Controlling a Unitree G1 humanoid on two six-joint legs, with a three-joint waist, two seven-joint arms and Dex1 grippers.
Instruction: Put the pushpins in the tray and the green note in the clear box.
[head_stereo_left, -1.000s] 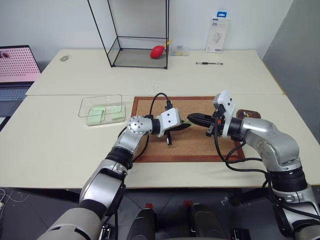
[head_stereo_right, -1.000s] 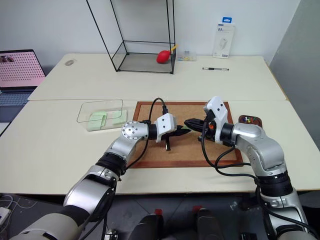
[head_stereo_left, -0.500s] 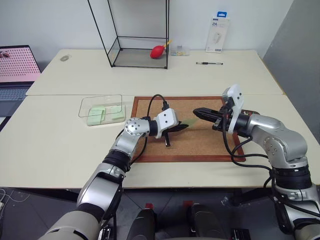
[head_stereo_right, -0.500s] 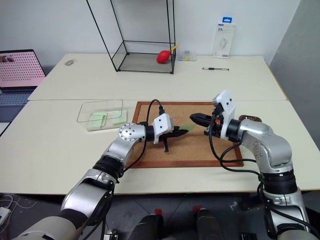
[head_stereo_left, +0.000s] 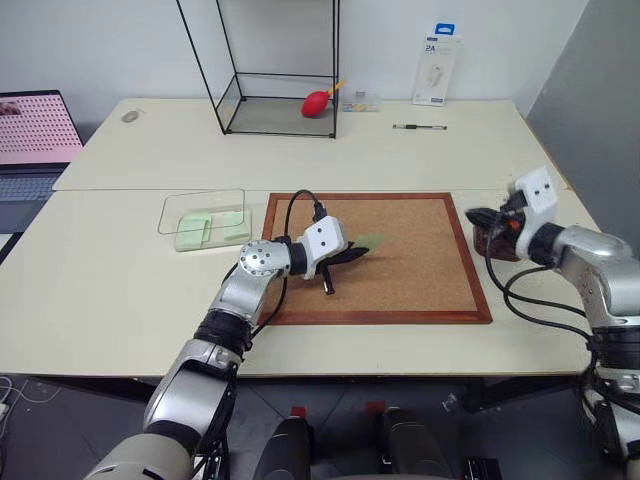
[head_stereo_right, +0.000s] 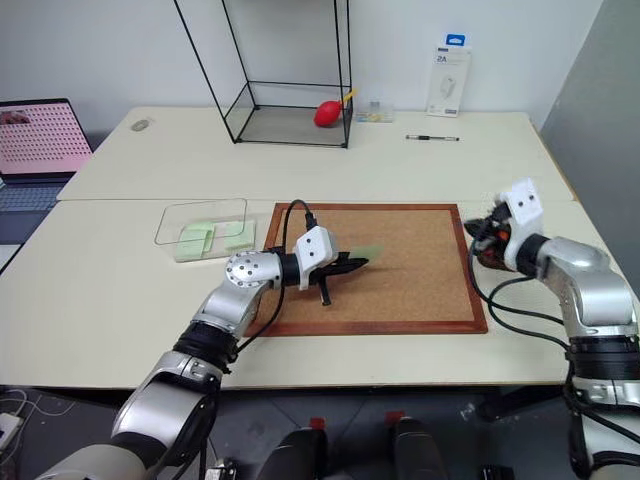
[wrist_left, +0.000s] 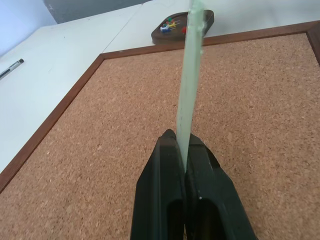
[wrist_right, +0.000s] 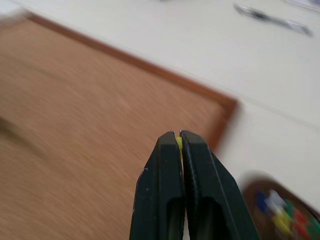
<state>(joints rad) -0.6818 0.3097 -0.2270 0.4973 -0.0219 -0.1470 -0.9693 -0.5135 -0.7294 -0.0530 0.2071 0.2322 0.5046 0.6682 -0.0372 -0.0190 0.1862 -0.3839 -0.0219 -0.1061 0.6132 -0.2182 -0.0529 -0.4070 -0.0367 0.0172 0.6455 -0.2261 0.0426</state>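
At the far left of the head views sits an open laptop (head_stereo_left: 30, 130), and just right of it, left of centre on the counter (head_stereo_left: 120, 290), lies the clear box (head_stereo_left: 203, 218) with pale green slips already inside. Next comes the corkboard (head_stereo_left: 410, 270) at the middle of the frame. Your left gripper (head_stereo_left: 352, 254) hovers over its left part, fingers pressed together on the edge of the green note (head_stereo_left: 370, 242), which sticks out from the tips above the cork; the left wrist view shows the slip edge-on, clamped between the closed fingers.

At the right edge of the frame, just beyond the corkboard's frame, is the tray (head_stereo_left: 492, 240), with several coloured pushpins (wrist_left: 170, 25) lying in it. Your right gripper (wrist_right: 179, 137) is at the tray, fingers pinched shut on something small and yellow, most likely a pushpin head.

So two steps look to be in hand together: a pin to drop, a note to deliver. Next, you'd want the right fingers squarely over the tray before they part. Then swing the left arm toward the left of the frame, over the clear box, and release the note flat inside its walls.
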